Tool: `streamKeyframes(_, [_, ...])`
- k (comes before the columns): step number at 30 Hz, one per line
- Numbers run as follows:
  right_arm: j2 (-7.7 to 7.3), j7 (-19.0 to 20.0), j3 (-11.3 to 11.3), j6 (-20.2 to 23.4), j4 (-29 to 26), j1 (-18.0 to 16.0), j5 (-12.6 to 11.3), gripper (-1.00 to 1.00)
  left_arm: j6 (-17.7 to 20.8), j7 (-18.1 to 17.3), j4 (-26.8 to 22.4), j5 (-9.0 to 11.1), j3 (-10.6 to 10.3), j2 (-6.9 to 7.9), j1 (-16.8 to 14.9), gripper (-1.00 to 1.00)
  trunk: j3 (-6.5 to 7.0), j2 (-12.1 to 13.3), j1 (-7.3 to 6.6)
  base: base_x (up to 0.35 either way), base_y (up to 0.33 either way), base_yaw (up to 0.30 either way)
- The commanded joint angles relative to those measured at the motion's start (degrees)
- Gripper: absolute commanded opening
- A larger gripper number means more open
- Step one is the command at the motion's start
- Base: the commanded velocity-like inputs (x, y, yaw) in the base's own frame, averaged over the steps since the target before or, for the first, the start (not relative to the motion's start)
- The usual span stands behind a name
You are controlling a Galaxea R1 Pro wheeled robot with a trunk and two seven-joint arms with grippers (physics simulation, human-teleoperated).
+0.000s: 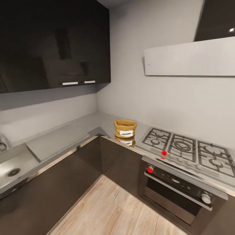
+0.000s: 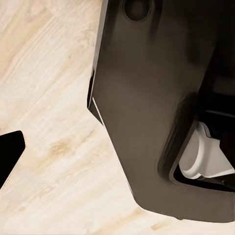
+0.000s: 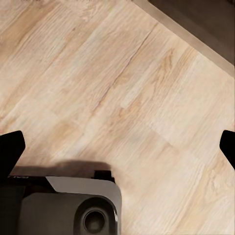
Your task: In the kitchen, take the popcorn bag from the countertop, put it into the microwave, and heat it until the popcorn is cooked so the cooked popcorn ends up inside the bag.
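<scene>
In the head view, from the left: a steel sink (image 1: pixel 14 166) is set into the countertop (image 1: pixel 58 140), whose grey steel run bends at the corner under dark wall cabinets (image 1: pixel 52 42). Just past the corner stands the popcorn bag (image 1: pixel 125 128), upright near the front edge, its white label facing the room and its reflection showing in the steel. Just beside it to the right lies the gas hob (image 1: pixel 189 148) with grey grates, above the dark built-in oven (image 1: pixel 179 192); a pale extractor hood (image 1: pixel 189 57) hangs on the wall above.

The left wrist view looks down on the wooden floor (image 2: pixel 49 122) and a dark part of the robot's own body (image 2: pixel 152 98); one dark fingertip (image 2: pixel 10 152) shows at the frame edge, so whether the left gripper is spread or closed cannot be told. In the right wrist view, the right gripper (image 3: pixel 120 147) has its two fingertips (image 3: pixel 11 149) at opposite frame edges, spread wide, holding nothing over the floor.

The step in hand seems to be the approach: both arms hang low and the bag is untouched. The next move likely calls for driving closer to the corner, raising an arm above counter height, and closing on the bag's rolled rim or sides without tipping it.
</scene>
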Motion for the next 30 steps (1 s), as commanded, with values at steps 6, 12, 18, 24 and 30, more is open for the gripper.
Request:
streamKeyframes(6, [-0.02, -0.4, 0.2, -0.1, 0.0, 0.0, 0.1, 1.0, 0.3, 0.0, -0.2, 0.0, 0.3, -0.03, 0.0, 1.0, -0.05, -0.1, 0.04, 0.188, 0.281, -0.117])
streamKeyframes(12, [-0.02, -0.4, 0.2, -0.1, 0.0, 0.0, 0.1, 1.0, 0.3, 0.0, -0.2, 0.0, 0.3, -0.06, 0.0, 1.0, -0.05, -0.1, 0.04, 0.189, 0.265, -0.269])
streamKeyframes(18, [-0.01, -0.4, 0.2, -0.1, 0.0, 0.0, 0.1, 1.0, 0.3, 0.0, -0.2, 0.0, 0.3, -0.07, 0.0, 1.0, -0.05, -0.1, 0.04, 0.19, 0.21, -0.257])
streamKeyframes(24, [0.0, -0.4, 0.2, -0.1, 0.0, 0.0, 0.1, 1.0, 0.3, 0.0, -0.2, 0.0, 0.3, -0.07, 0.0, 1.0, -0.05, -0.1, 0.04, 0.19, 0.23, -0.212])
streamKeyframes(30, [-0.02, -0.5, 0.0, -2.0, -1.7, 0.0, -0.2, 1.0, 0.3, 0.0, -0.2, 0.0, 0.3, -0.07, 0.0, 1.0, -0.05, -0.1, 0.04, 0.151, 0.263, -0.031])
